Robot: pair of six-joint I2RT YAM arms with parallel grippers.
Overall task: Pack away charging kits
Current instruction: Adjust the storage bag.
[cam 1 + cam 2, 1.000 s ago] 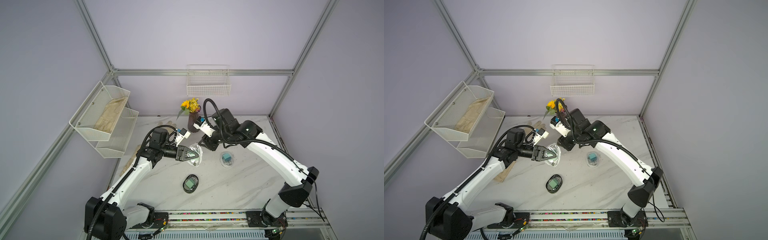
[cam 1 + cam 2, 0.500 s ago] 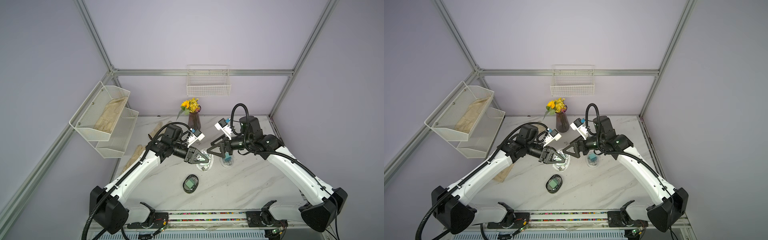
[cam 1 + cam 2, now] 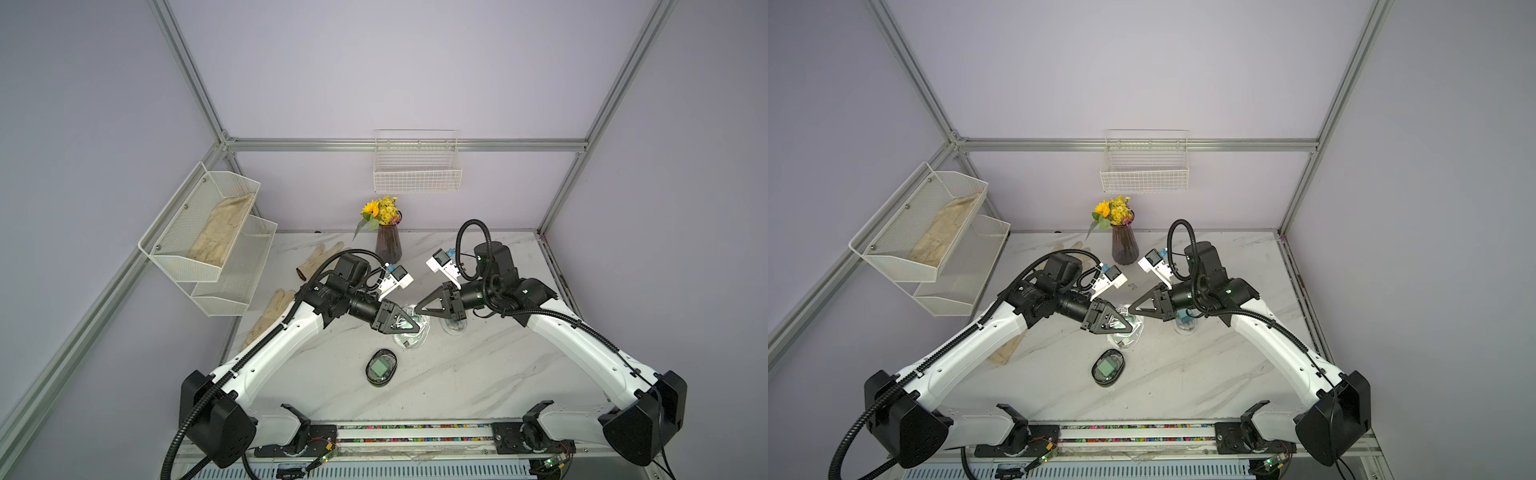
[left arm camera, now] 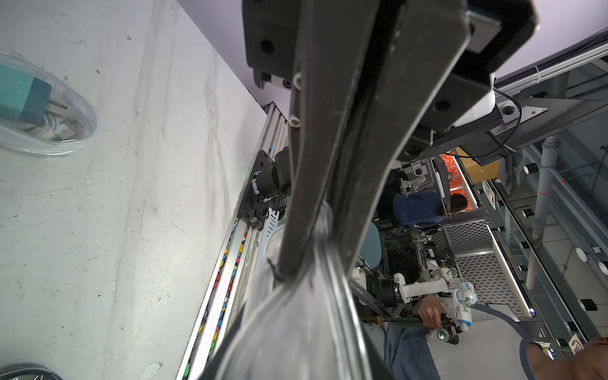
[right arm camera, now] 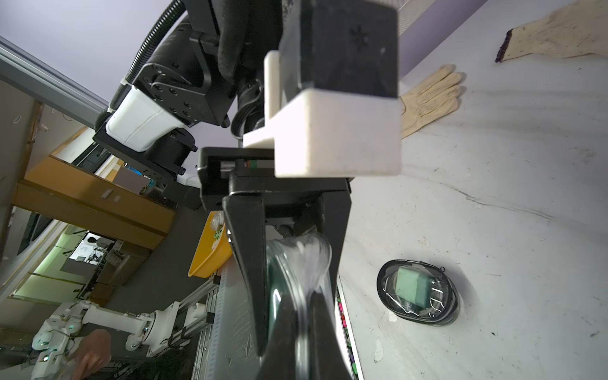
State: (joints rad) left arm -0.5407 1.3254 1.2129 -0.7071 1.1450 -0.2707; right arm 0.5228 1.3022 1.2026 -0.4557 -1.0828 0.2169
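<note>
In both top views, the left gripper (image 3: pixel 415 327) is seen clamped across a clear case (image 3: pixel 409 340) at the middle of the table (image 3: pixel 478 374), and now the right gripper (image 3: pixel 419 311) is pinched shut on that case's rim. A mint adapter (image 3: pixel 379 368) is seen inside the dark-rimmed case (image 3: pixel 368 371) nearby. The teal adapter (image 4: pixel 19 93) and coiled cable (image 4: pixel 49 121) are held in a second clear case (image 4: pixel 82 131) beside the right gripper.

The table (image 3: pixel 478 374) was white marble with grey veining. The left claw (image 3: pixel 417 328) and right claw (image 3: pixel 419 310) were matte black. The clear case (image 5: pixel 296 260) at mid-frame carried a green tint. The mint green adapter (image 3: pixel 380 367) showed inside a black-rimmed case (image 3: pixel 368 376) — the teal-blue adapter (image 4: pixel 16 95) lay at the left wrist view's upper left. The gloves (image 3: pixel 320 257) were cream; the flowers (image 3: pixel 380 208) yellow, in a dark ribbed vase (image 3: pixel 387 245).
</note>
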